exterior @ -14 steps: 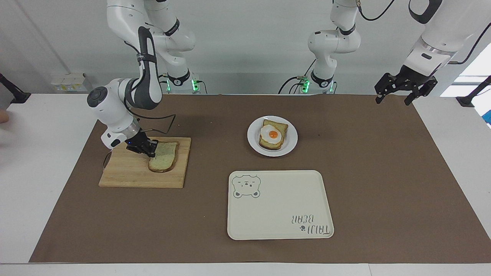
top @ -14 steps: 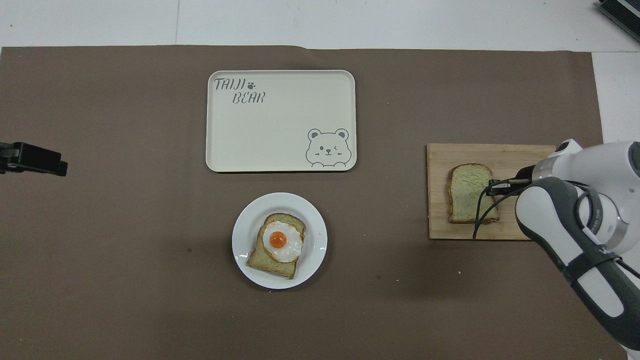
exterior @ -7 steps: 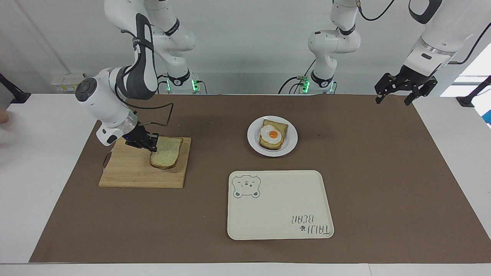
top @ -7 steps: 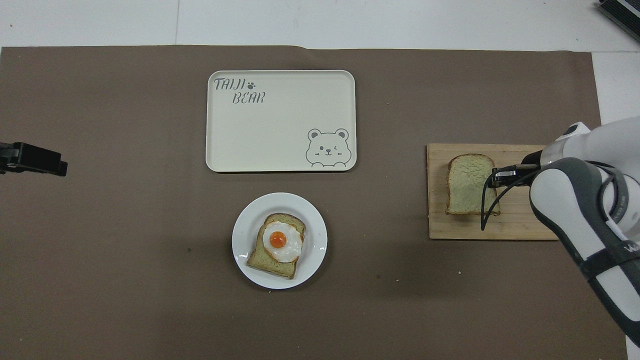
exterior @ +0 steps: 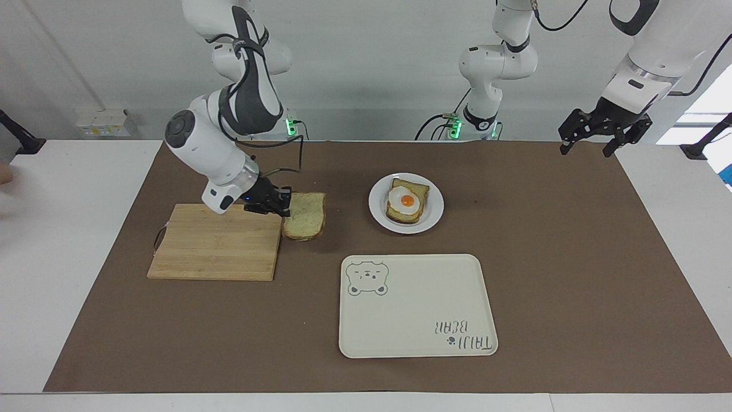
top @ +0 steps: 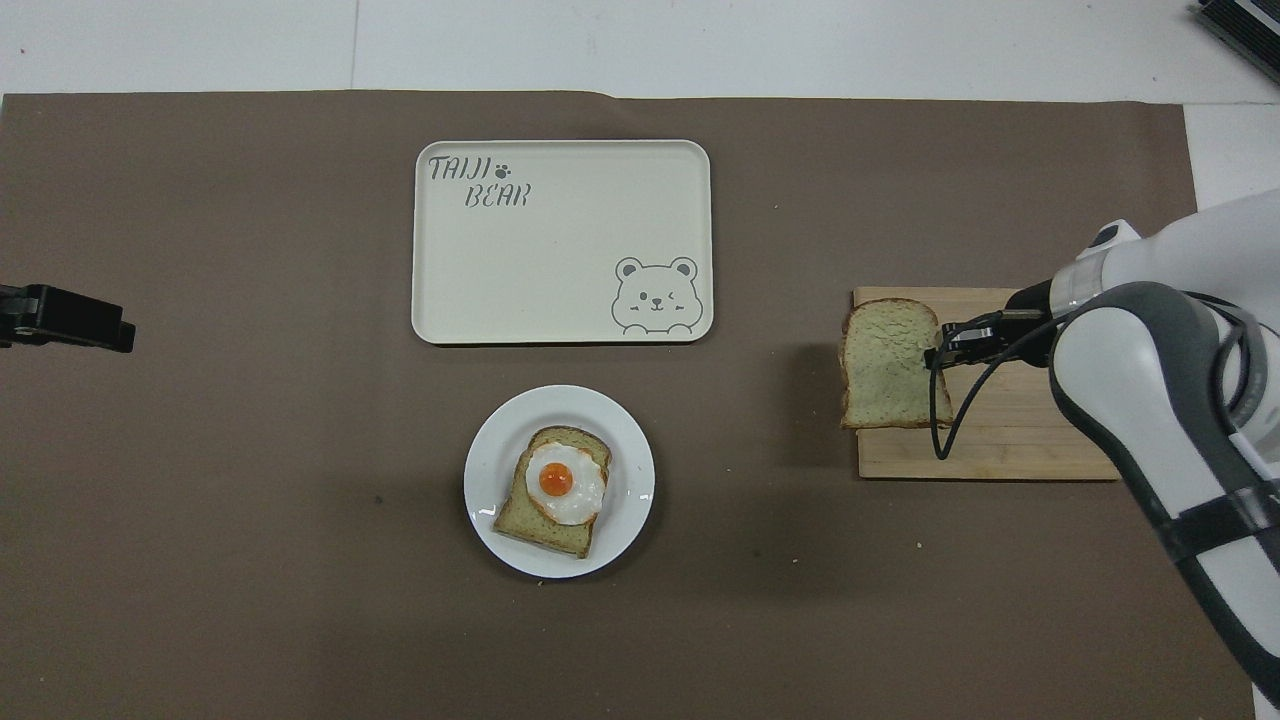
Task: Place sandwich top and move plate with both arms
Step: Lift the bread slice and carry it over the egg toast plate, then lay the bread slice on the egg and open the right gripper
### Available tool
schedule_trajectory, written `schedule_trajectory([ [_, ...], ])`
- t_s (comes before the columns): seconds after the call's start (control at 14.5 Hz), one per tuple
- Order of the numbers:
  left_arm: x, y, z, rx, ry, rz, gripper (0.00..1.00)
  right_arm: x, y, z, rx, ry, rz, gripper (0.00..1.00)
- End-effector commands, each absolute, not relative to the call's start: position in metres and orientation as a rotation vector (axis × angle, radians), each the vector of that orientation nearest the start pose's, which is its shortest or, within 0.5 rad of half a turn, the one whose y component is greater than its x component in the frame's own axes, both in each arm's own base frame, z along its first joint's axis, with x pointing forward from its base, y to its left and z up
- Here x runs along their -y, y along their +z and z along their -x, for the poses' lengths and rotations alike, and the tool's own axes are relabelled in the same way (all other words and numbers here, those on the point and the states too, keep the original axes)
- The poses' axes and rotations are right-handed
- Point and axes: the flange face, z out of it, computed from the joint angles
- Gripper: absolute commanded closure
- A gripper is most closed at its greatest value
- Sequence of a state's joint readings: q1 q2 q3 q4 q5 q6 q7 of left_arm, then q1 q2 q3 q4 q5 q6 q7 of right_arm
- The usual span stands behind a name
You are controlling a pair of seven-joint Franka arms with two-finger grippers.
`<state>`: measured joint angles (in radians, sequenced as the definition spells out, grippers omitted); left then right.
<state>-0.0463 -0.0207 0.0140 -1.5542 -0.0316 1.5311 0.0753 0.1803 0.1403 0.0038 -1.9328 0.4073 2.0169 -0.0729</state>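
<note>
My right gripper [exterior: 284, 206] is shut on one edge of the sandwich top [exterior: 305, 216], a plain pale bread slice. It holds the slice in the air over the end of the wooden cutting board [exterior: 217, 243] that faces the plate. The gripper [top: 935, 352] and the slice [top: 888, 365] also show in the overhead view. The small white plate [exterior: 434, 214] stands mid-table and carries a toast slice with a fried egg [exterior: 406, 201]. My left gripper [exterior: 587, 147] is open and empty, and waits raised over the left arm's end of the table.
A cream tray with a bear drawing [exterior: 417, 306] lies farther from the robots than the plate. The cutting board [top: 1000, 440] lies bare at the right arm's end. A brown mat [exterior: 572, 257] covers the table.
My right gripper has lifted the bread slice off the cutting board and carried it toward the plate, to the board's edge. The left arm has not moved.
</note>
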Motion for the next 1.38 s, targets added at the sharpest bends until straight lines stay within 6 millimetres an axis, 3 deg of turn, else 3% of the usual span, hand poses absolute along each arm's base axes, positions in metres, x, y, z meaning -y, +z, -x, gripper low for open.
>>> schedule_trajectory([
  [0.0, 0.019, 0.643, -0.544, -0.155, 0.019, 3.159, 0.0, -0.19, 0.418, -0.565, 0.092, 0.073, 2.764, 1.0],
  [0.28, 0.019, 0.643, -0.544, -0.155, 0.019, 3.159, 0.0, -0.257, 0.411, -0.546, 0.115, 0.066, 2.764, 1.0],
  [0.41, 0.019, 0.643, -0.544, -0.155, 0.019, 3.159, 0.0, -0.271, 0.405, -0.539, 0.133, 0.066, 2.767, 1.0],
  [0.9, 0.019, 0.643, -0.544, -0.155, 0.019, 3.159, 0.0, -0.286, 0.404, -0.533, 0.139, 0.078, 2.741, 1.0],
  [1.04, 0.019, 0.643, -0.544, -0.155, 0.019, 3.159, 0.0, -0.302, 0.399, -0.526, 0.153, 0.073, 2.741, 1.0],
  [1.17, 0.019, 0.643, -0.544, -0.157, 0.019, 3.159, 0.0, -0.301, 0.39, -0.523, 0.134, 0.088, 2.75, 1.0],
  [1.31, 0.019, 0.643, -0.544, -0.155, 0.019, 3.159, 0.0, -0.324, 0.377, -0.512, 0.169, 0.111, 2.755, 1.0],
])
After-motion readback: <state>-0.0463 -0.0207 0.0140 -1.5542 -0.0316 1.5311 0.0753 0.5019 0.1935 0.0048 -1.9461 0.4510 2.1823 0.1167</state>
